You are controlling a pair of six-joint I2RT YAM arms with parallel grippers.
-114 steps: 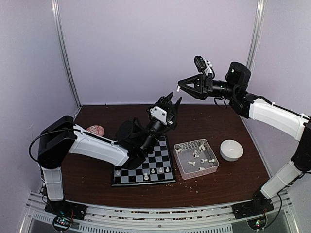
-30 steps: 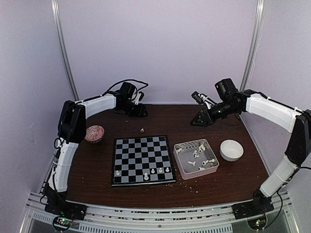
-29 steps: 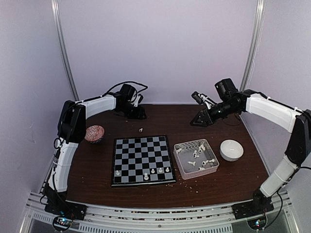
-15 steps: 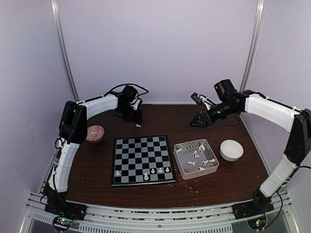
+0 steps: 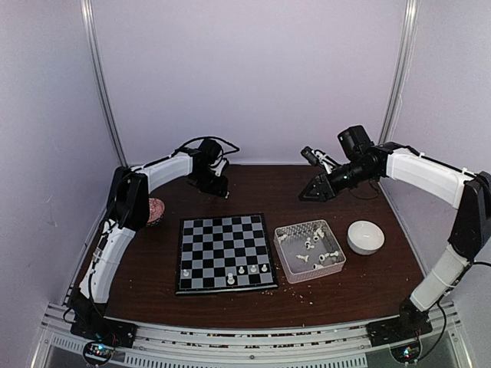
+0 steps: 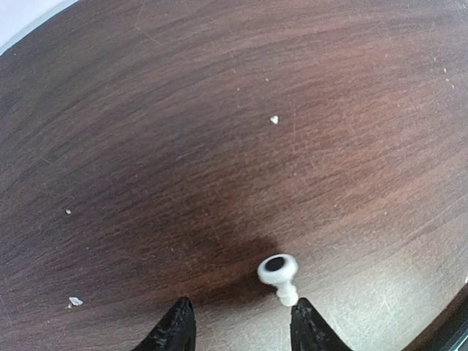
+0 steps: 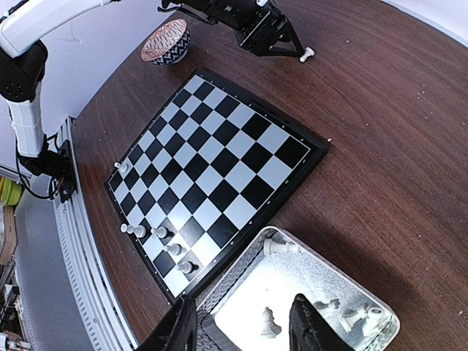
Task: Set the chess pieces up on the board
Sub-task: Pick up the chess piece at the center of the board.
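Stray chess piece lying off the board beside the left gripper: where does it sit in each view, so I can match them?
Top external: not discernible; it is lost at the tip of the left gripper.
Left wrist: the stray piece lies on its side low in frame, between the open jaws, nearer the right-hand one.
Right wrist: top, right of centre, just off that gripper's tip.
Shared landmark: the left gripper.

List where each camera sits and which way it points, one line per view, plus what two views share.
Top: fixed above and behind the arms, looking down on board, tray, left arm, right arm.
Left wrist: on the left arm, facing down at a fallen piece; left tool tips show.
Right wrist: on the right arm, looking across board and tray; right tool tips show.
Shared: both wrist views show that piece.
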